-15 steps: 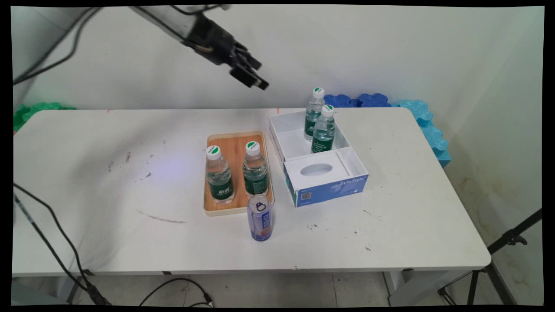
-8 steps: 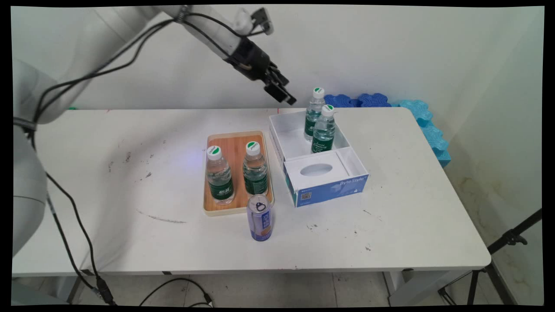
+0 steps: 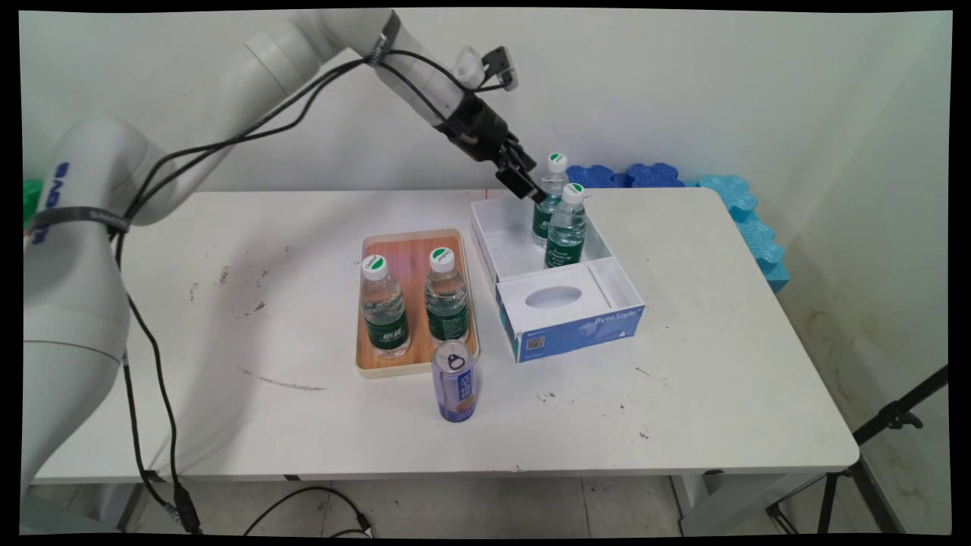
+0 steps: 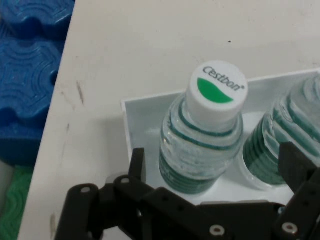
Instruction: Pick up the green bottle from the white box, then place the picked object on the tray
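Note:
My gripper [image 3: 531,189] is open and hangs low over the back of a white box [image 3: 576,334] with a blue front. Two water bottles with white-and-green caps stand in that box. In the hand view the far bottle [image 4: 205,145] stands between my fingers [image 4: 137,162], close to the box's back corner [image 4: 131,130]; I see no contact with it. The near bottle [image 4: 280,135] is just beside it, by my other finger. From the main view, my fingertips are level with the far bottle's [image 3: 550,193] upper body, on its left side, and the near bottle [image 3: 567,231] is in front.
A wooden tray [image 3: 410,254] left of the box carries two more water bottles [image 3: 384,307] [image 3: 446,299]. A blue can [image 3: 454,381] stands in front of the tray. Blue foam pieces [image 3: 652,176] lie behind the table's back right edge. A tripod [image 3: 887,421] stands at the right.
The gripper came down and to the right from high above the table's middle to the far bottle in the box. Nothing on the table moved.

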You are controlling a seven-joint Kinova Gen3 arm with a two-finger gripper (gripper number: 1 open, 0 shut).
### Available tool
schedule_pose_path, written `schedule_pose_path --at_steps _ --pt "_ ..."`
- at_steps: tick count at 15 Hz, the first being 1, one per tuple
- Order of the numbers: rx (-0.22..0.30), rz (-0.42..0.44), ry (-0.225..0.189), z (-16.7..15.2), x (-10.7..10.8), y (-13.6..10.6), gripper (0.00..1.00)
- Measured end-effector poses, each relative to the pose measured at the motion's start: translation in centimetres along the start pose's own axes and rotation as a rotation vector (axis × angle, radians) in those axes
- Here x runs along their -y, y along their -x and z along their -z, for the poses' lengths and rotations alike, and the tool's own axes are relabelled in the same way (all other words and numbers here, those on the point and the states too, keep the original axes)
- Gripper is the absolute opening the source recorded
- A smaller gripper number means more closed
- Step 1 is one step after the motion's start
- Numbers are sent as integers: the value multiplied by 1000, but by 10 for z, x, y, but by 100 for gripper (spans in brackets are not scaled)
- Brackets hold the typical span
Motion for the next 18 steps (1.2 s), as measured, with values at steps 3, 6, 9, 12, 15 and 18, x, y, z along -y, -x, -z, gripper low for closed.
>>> schedule_pose_path --at_steps 3,6,9,12,15,18 --pt "-5 -7 13 -18 7 -2 100" --pt "-8 -9 25 -31 11 -2 100" --pt "-10 -11 38 -42 13 -3 100" --pt "-11 -18 43 -49 14 -3 0" --pt "-13 -22 44 -53 15 -4 0" --pt "-22 -20 33 -50 14 -7 0"
